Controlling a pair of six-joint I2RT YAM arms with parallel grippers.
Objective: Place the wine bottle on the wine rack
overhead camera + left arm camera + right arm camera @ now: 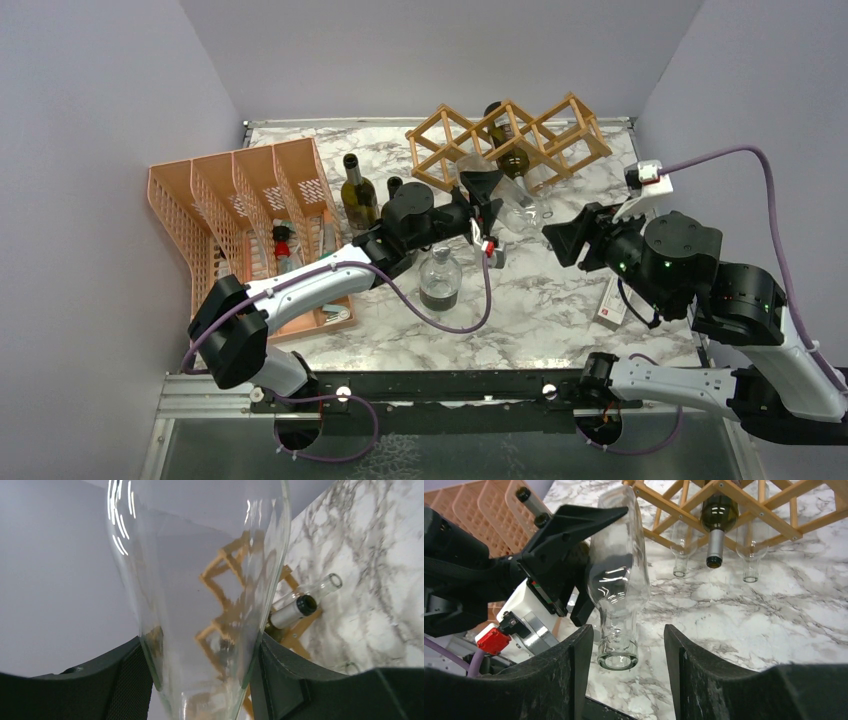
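While the left gripper (pixel 487 197) is clamped on the body of the clear wine bottle (pixel 518 212), the bottle hangs above the marble table (pixel 560 300), tilted, just off the wine rack (pixel 510 140) at the rack's 6 o'clock. Its mouth points toward the right gripper (pixel 562 240).

Left wrist view: both dark fingers (pixel 125 680) press the glass, and the wooden lattice shows through it.

Right wrist view: the right gripper (pixel 626 630) stands partly open, one finger on each side of the bottle's mouth, with a gap on each side and no contact with the glass.

The rack sits at 12 o'clock on the table. Its middle cell carries a dark green bottle (pixel 719 515), neck downward, and clear necks (pixel 680 555) hang from the cells on either side.

At 9 o'clock stands the orange mesh organizer (pixel 240 220). A second dark bottle (pixel 358 195) stands upright just beside it, and a clear flask (pixel 439 280) stands near the table's centre.
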